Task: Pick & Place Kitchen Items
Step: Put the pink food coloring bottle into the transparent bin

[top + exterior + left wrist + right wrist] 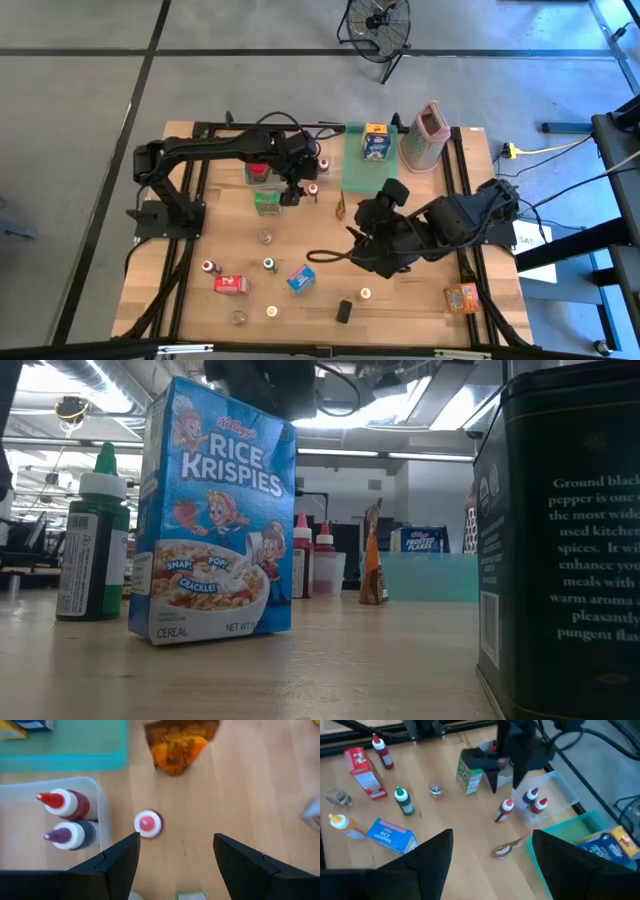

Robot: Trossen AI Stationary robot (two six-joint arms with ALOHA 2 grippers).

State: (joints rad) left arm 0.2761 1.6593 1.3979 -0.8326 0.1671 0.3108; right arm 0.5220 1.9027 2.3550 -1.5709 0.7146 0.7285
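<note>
Left wrist view shows the left gripper (175,865) hanging with fingers spread wide and empty directly above the red-capped bottle (148,823), which stands upright on the bare wood just beside the clear bin (97,790) holding two more bottles. It looks light, rigid and smooth-sided (likely to topple if nudged), so I would pinch the body below the cap. Right gripper (492,855) waits nearby, open and empty.

floor (80,150): grey concrete, dark seam lines | fan (378,25): black, standing beyond the worktop's far edge | worktop (320,290): pale wood planks | ceiling lights (400,405): bright strips overhead | yellow cable (545,148): on floor at right
</note>
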